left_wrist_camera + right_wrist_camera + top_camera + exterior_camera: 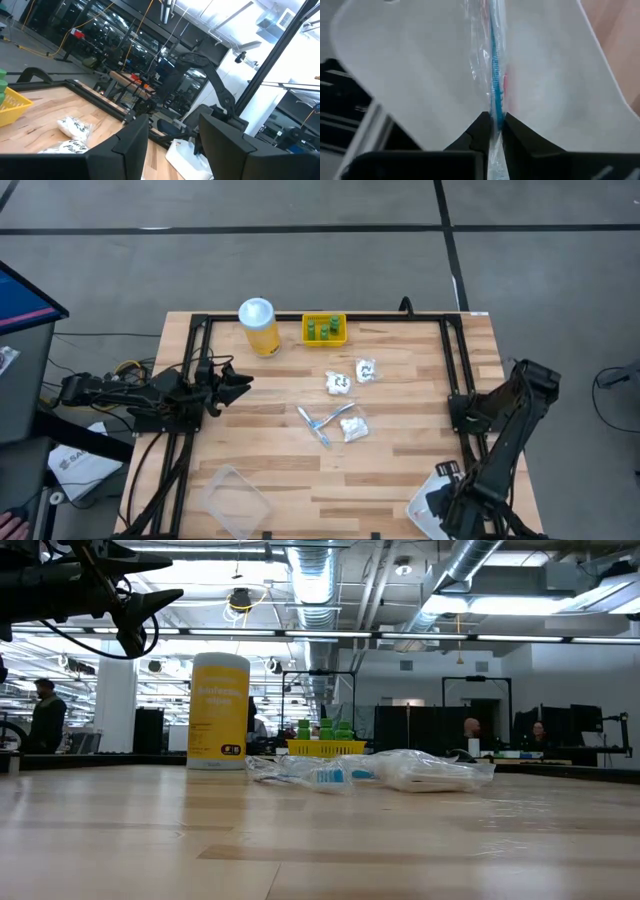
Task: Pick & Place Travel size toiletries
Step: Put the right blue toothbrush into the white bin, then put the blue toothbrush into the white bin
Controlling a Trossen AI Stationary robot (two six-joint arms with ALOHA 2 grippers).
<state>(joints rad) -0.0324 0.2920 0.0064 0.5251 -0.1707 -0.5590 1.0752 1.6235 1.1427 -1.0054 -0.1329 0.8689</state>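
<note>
Three green pieces (323,330) sit in a small yellow tray (324,340) at the far middle. Three crinkled white packets (340,383) (366,370) (354,428) and thin brush sticks (320,423) lie at the table's centre. They also show in the low view (400,770). My left gripper (240,383) is open and empty above the table's left side, left of the packets (75,127). My right gripper (492,125) is at the near right corner, over a white tray (420,75). It is shut on a blue-white brush in a clear wrapper (492,60). My right gripper pinches the wrapped blue-white brush between its two fingertips, at the end nearest them (493,107). The brush runs straight on past the fingertips, in line with the fingers, in front of the white tray. I cannot tell whether its far end touches the tray.
A tall yellow jar with a white lid (259,327) stands at the far left of the work area. A clear plastic container (237,498) lies at the near left. A black frame (450,350) borders the table. People show in the room behind the table (45,715).
</note>
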